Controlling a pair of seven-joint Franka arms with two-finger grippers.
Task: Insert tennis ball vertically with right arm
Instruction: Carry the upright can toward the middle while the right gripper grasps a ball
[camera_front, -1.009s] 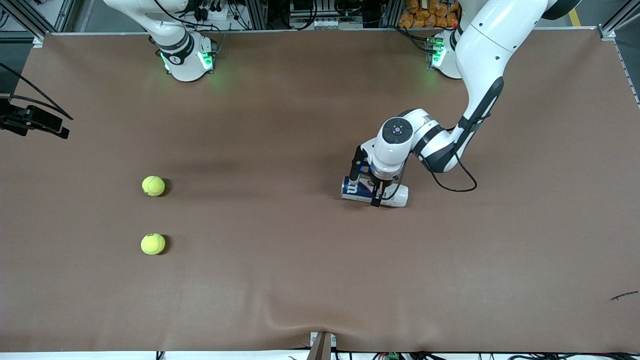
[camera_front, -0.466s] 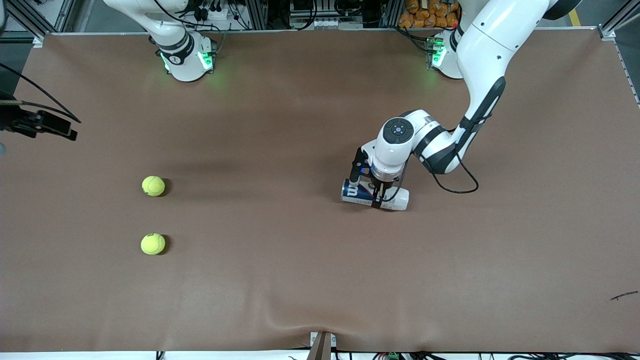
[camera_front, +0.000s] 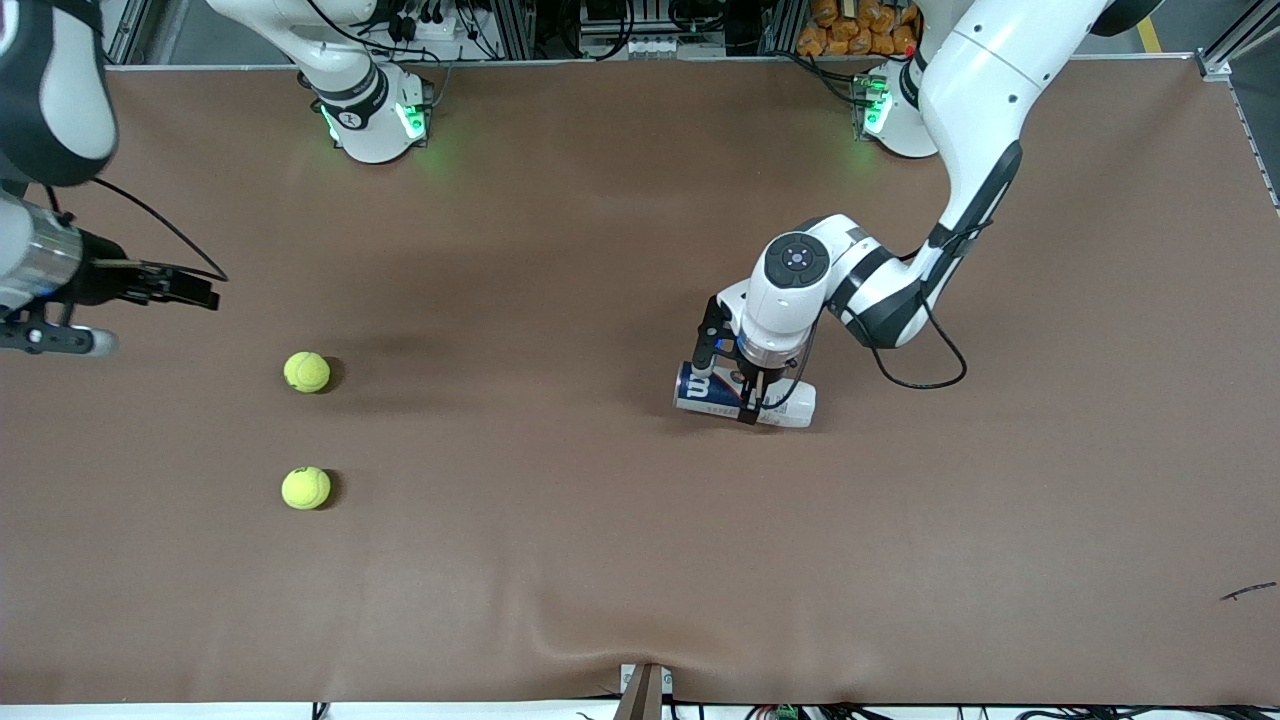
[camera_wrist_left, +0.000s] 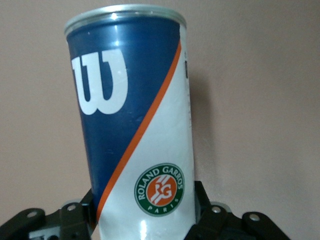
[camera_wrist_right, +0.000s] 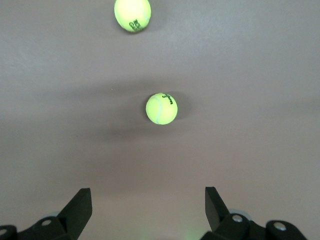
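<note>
In the front view, a tennis ball can (camera_front: 745, 397) is held on its side just above a brown table, roughly midway along the table and somewhat toward the left arm's end. The left gripper (camera_front: 748, 392) points straight down at the can, its fingers closed across the can's middle, so the can is clamped and raised a little off the table, blue end with the white logo pointing toward the right arm's end. Well apart from the can, toward the right arm's end of the table, two yellow tennis balls rest on the surface: the farther tennis ball (camera_front: 306, 372) and, nearer to the front camera than it, the nearer tennis ball (camera_front: 305, 488), with a clear gap between them. The right gripper (camera_front: 150, 285) hangs in the air over the table's edge at the right arm's end, farther from the can than both balls are, and holds nothing. In the left wrist view, the can (camera_wrist_left: 132, 120) fills the frame, blue and white with an orange diagonal stripe and a round emblem, its rim at the open end visible, and the black fingers (camera_wrist_left: 207, 220) press against it on both sides. In the right wrist view, the right gripper (camera_wrist_right: 147, 212) has its fingers spread wide with only bare table between them, and both balls show ahead of it, one ball (camera_wrist_right: 161, 108) closer in and the other (camera_wrist_right: 132, 14) past it.
</note>
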